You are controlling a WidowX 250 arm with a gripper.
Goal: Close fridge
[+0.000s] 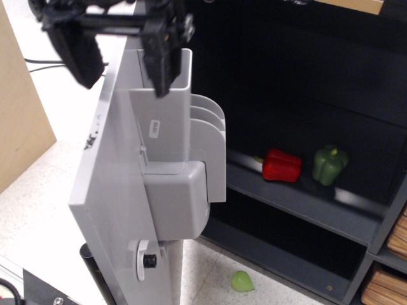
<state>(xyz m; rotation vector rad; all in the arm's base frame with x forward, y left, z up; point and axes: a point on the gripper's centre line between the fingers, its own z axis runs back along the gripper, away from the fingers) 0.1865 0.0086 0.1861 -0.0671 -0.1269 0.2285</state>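
The fridge (318, 95) fills the right and centre of the view, a tall black body with dark shelves, standing open. Its light grey door (121, 190) swings out toward the camera at the left, seen edge-on from above, with the inner side facing right. On that inner face sit grey bins (184, 159): a tall rectangular one at the top, curved tiered ones beside it, and a boxy one lower down. A round white fitting with a black knob (147, 260) sits near the door's lower edge.

The gripper (121, 54) hangs at the top left, black and spread apart, straddling the top edge of the door: one finger (79, 54) on the outer side, the other (162, 54) on the inner side over the tall bin. It grasps nothing; whether either finger touches the door cannot be told.

A red bell pepper (282, 166) and a green bell pepper (329, 164) rest near each other on a shelf inside. A small green object (241, 281) lies on the speckled floor (38, 216) beneath the fridge. A black cable (44, 63) runs across the pale surface at far left.
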